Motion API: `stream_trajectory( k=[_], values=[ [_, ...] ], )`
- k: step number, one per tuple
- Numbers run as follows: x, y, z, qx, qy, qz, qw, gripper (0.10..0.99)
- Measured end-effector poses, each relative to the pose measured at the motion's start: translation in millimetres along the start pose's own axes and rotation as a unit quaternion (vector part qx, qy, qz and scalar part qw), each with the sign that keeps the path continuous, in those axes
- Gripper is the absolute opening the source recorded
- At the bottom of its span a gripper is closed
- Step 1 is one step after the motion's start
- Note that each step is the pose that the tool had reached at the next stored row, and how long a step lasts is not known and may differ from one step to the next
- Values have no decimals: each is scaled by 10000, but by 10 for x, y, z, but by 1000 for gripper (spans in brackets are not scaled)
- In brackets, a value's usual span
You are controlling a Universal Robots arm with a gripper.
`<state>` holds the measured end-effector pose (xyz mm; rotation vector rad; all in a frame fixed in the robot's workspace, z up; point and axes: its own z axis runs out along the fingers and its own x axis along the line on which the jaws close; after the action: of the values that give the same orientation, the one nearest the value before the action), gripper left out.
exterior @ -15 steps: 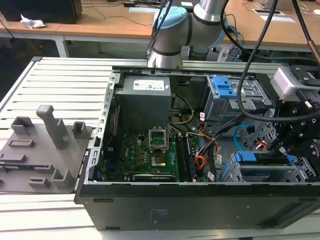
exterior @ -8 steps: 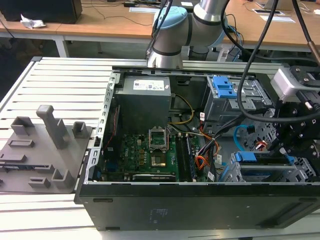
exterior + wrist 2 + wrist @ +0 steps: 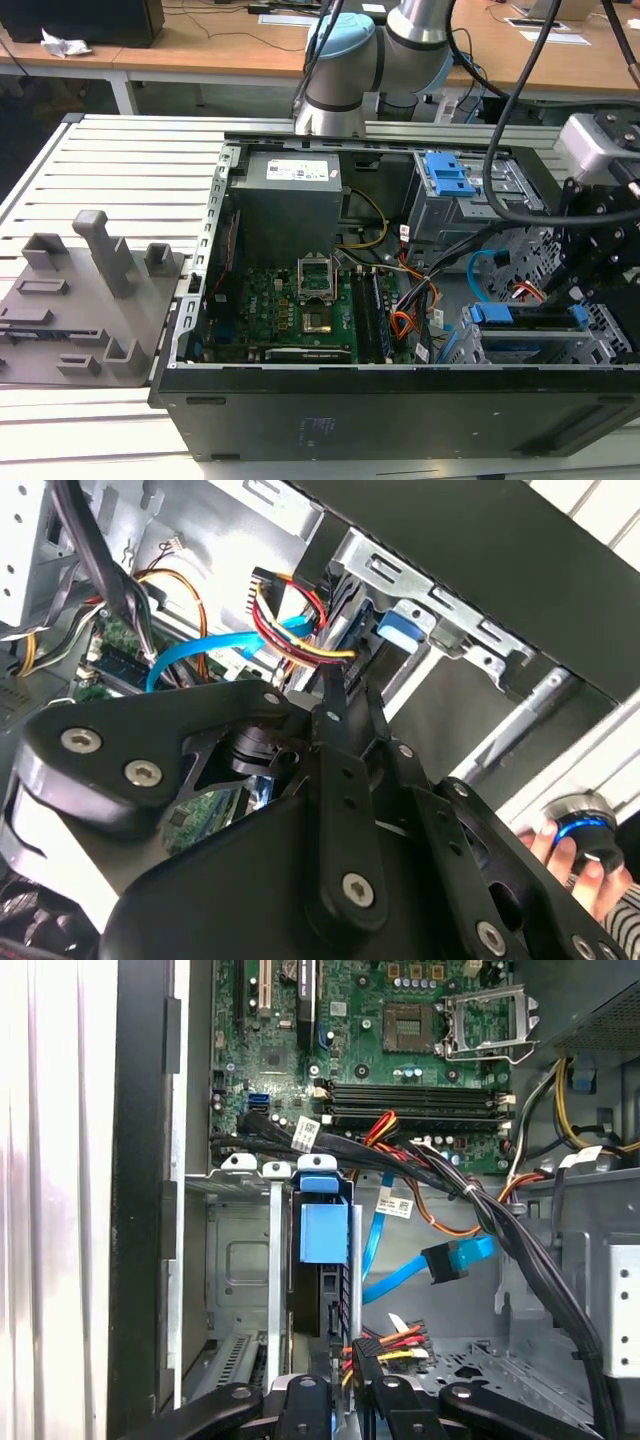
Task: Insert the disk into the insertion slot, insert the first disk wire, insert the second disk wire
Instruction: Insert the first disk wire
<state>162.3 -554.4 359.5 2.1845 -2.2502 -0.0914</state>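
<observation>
The disk [image 3: 525,318], silver in its blue carrier [image 3: 324,1232], sits inside the insertion slot [image 3: 608,335], the perforated metal cage [image 3: 240,1260] at the case's front corner on the exterior view's right. My gripper [image 3: 566,296] hangs just behind the disk. Its fingers [image 3: 333,712] are part open at the black plug [image 3: 363,1358] of the first disk wire [image 3: 292,612], whose red, yellow and black leads loop up from the tips. The plug is close to the disk's rear edge. The second disk wire [image 3: 455,1260], a light-blue flat cable [image 3: 480,268] with a dark plug end, hangs loose beside it.
Thick black cables [image 3: 520,1240] and orange-black bundles [image 3: 402,322] cross the case near the gripper. A taller cage with a blue latch plate [image 3: 447,176] stands behind. The motherboard [image 3: 290,310] lies toward the exterior view's left. A hand [image 3: 575,852] holds a round blue-ringed device outside the case.
</observation>
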Motion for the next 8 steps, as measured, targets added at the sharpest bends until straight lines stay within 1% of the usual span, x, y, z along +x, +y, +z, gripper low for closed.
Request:
stream_trajectory(
  k=[1,3,4,5,6,8],
  values=[
    [-1,2,-31,0,-1,0,10000,235],
    [-5,6,-132,0,0,0,10000,235],
    [-6,7,-163,0,-1,0,10000,235],
    [-8,10,-213,0,-1,0,10000,235],
    [-9,11,-248,0,-1,0,10000,235],
    [-9,11,-250,0,-2,0,10000,235]
  ],
)
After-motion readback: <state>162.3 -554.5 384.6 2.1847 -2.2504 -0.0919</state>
